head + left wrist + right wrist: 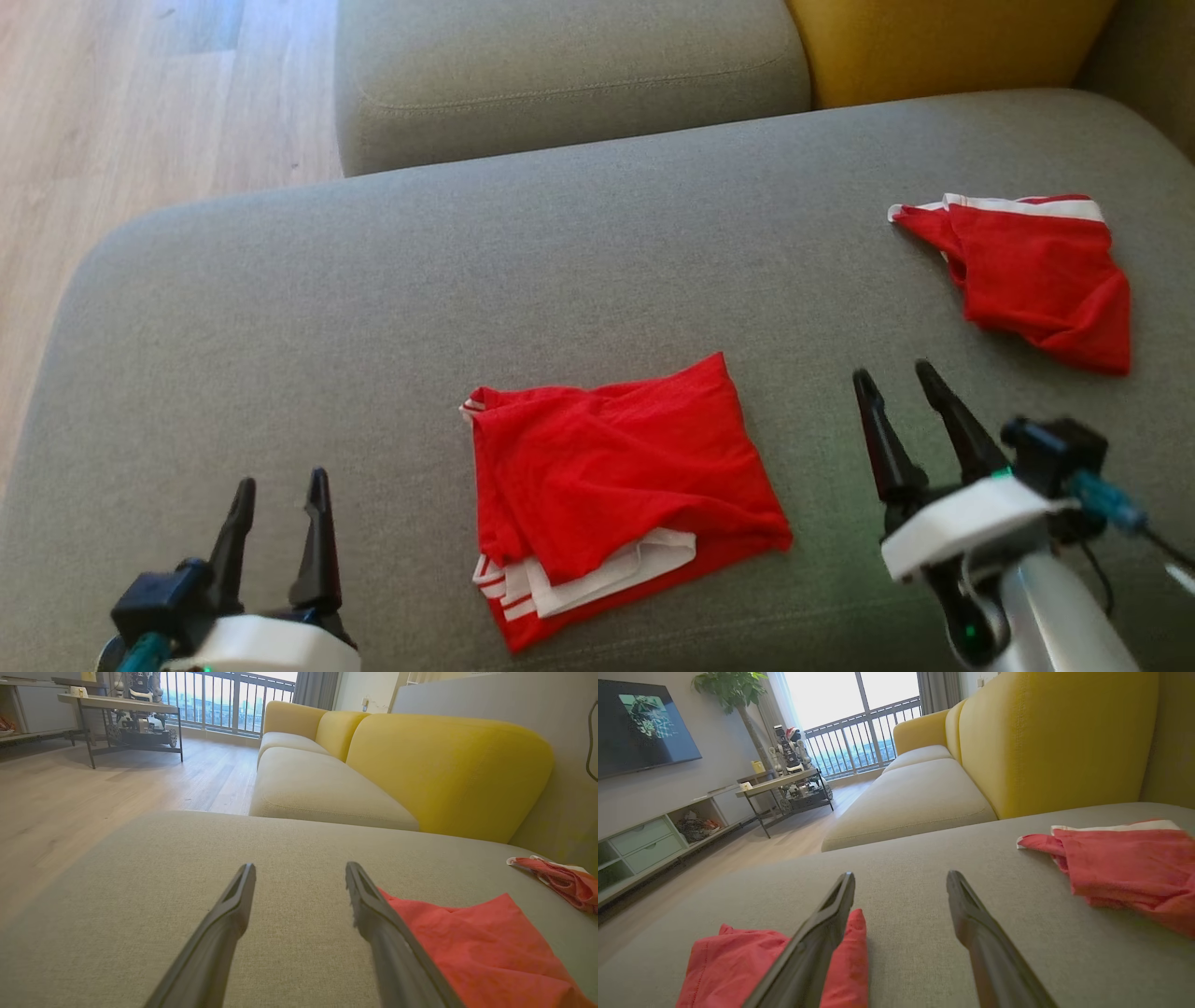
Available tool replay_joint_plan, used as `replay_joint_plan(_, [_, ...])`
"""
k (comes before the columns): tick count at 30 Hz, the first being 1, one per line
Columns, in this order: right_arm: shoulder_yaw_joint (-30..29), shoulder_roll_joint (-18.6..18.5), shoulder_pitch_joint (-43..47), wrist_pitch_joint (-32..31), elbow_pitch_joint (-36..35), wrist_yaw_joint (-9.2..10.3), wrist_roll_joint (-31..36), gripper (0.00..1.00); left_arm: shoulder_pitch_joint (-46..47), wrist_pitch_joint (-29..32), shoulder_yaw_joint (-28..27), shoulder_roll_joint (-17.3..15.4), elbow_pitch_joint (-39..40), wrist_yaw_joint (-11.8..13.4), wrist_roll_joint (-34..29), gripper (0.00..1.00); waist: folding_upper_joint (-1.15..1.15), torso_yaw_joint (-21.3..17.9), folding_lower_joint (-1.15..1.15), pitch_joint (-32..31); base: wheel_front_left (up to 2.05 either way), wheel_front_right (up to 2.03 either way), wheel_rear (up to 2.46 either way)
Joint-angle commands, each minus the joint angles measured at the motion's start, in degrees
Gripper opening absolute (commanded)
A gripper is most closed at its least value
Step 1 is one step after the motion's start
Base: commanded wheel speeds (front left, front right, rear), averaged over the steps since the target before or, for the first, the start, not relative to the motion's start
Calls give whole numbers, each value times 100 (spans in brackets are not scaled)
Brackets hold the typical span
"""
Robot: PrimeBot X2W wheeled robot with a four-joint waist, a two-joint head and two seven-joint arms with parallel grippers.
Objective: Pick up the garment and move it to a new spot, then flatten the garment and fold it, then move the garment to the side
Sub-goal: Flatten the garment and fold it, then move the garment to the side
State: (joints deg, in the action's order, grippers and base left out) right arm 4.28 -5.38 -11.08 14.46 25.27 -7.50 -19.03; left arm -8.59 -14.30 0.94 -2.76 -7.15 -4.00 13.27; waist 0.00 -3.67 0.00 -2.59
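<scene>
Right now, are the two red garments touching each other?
Apart. The head view shows a stretch of bare cushion between the near garment and the far garment.

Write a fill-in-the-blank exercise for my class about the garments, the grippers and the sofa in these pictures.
1. The near garment and the far garment are both ___ with white trim.
2. The near garment lies ___ the left gripper and the right gripper.
3. Both grippers' jaws stand ___ and hold nothing.
4. The backrest behind the grey cushion is ___.
Missing words: red, between, open, yellow.
</scene>
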Motion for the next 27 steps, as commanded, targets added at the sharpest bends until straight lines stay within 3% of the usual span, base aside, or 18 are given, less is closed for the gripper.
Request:
replay_joint_plan(1, [-70, 107, 17, 53, -431, 1, 216, 100, 318, -70, -120, -11, 153, 25, 29, 100, 0, -5, 0, 22, 0, 0, 0])
replay_joint_plan(8, [-197, 241, 450, 53, -881, 1, 732, 100, 324, -70, 48, -11, 78, 50, 53, 100, 0, 1, 0, 60, 0, 0, 0])
replay_joint_plan(27, [-112, 249, 486, 10, -848, 1, 552, 100, 329, -70, 247, -11, -19, 10, 72, 100, 0, 85, 0, 76, 0, 0, 0])
